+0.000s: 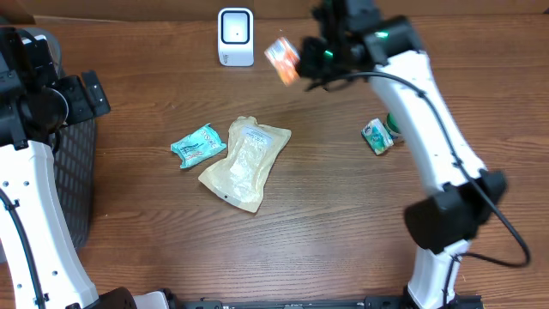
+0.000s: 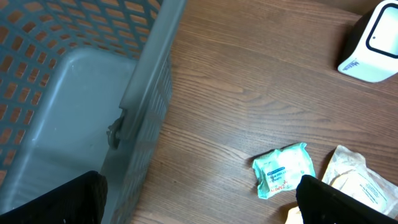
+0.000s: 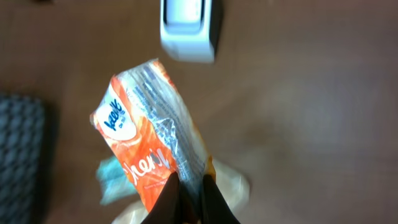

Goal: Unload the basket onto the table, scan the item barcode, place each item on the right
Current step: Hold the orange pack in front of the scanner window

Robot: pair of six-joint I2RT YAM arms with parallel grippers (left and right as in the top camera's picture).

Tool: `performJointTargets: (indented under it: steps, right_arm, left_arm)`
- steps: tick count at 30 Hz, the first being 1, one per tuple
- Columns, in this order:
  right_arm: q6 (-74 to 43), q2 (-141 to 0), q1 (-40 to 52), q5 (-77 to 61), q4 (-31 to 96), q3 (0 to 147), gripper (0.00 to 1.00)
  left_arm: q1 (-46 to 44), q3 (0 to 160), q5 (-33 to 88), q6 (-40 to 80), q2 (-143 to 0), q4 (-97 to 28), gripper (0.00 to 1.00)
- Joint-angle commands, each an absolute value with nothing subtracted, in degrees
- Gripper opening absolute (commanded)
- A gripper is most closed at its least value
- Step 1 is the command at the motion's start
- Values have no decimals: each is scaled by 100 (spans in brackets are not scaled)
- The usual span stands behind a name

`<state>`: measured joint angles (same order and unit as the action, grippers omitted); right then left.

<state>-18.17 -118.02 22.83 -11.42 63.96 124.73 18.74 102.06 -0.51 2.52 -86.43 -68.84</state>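
Even, soft light, faint shadows — right wrist view motion-blurred, orange packet (image 3: 149,143) smeared

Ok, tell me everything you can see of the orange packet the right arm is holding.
The orange packet is a pouch of crinkly plastic film, orange and white with printed lettering and a shiny silvery side. The right arm's fingers pinch one end, holding it tilted in the air above the table, close to the white scanner. Nothing else touches it. No barcode can be made out.

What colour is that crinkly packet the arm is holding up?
The crinkly plastic packet is orange and white, clearest in the right wrist view.
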Motion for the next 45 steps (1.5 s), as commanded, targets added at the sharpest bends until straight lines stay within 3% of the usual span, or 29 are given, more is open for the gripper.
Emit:
performJointTargets:
  steps: [1,6,12,23,40,45]
  right_arm:
    - [-1127,-12457,2797,1083,5070,12809,4]
    - [64,-13176,3223,2456,2928,12801,4]
    - [1098,-13874,3284,2550,1317,12792,4]
    - [3916,-14781,3306,2550,3,12790,4]
    - [3898,-14796,3555,2571,-126,12792,4]
    - [3022,-14534,3673,2606,62,12792,4]
  left_arm:
    - [1872,10324,-58,123,-8656,-6877,99]
    - [1872,10324,-58,126,-8656,-6879,100]
    - [1872,10324,-58,123,-8656,-6877,100]
    - [1872,10324,-58,123,-8656,-6879,99]
    - [1872,10324,-58,123,-8656,-6879,99]
    - [1872,10324,-58,126,-8656,-6877,99]
